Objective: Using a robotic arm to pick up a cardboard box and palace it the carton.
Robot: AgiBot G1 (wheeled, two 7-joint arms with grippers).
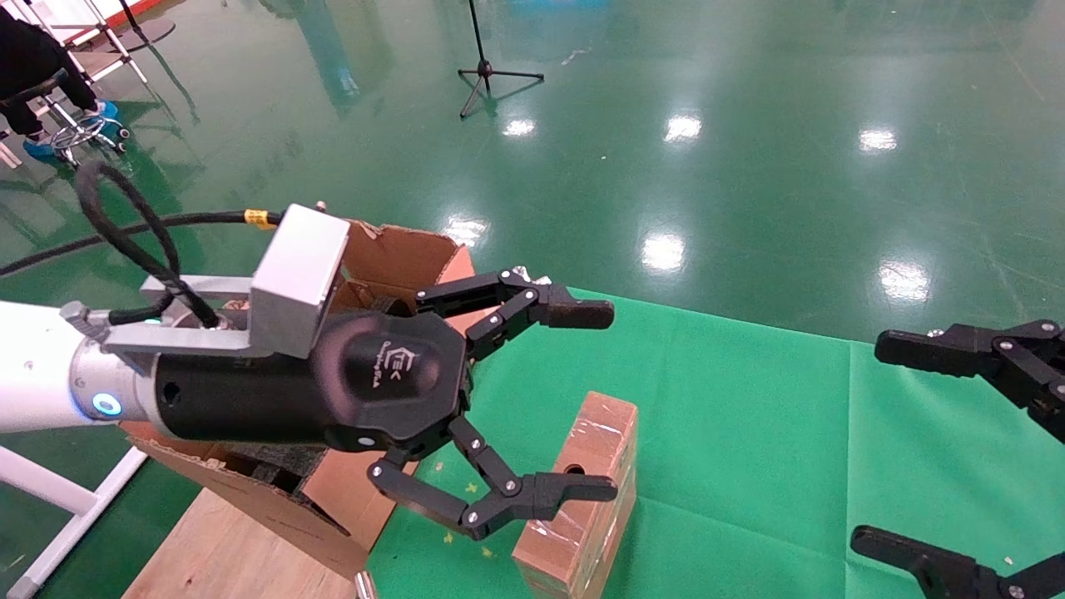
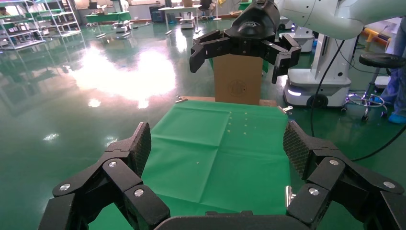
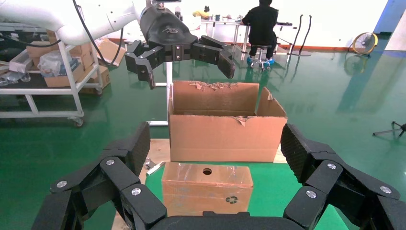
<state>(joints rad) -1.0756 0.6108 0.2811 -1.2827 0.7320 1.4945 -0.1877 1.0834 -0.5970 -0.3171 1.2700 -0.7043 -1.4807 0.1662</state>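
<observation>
Fingers spread wide, black linked-finger left gripper [image 1: 595, 399] hovers above the small taped brown cardboard box [image 1: 582, 491] on green cloth [image 1: 749, 433], right of the large flapped carton [image 1: 399, 258]; right gripper [image 1: 907, 441] open at the right edge

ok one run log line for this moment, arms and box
left gripper: open, above cardboard box, no contact | cardboard box: on green mat | carton: beside mat | right gripper: open, idle

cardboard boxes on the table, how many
2. The small taped box stands on the green cloth, under the left gripper's open fingers. The big carton sits beside it at the table's left end.
</observation>
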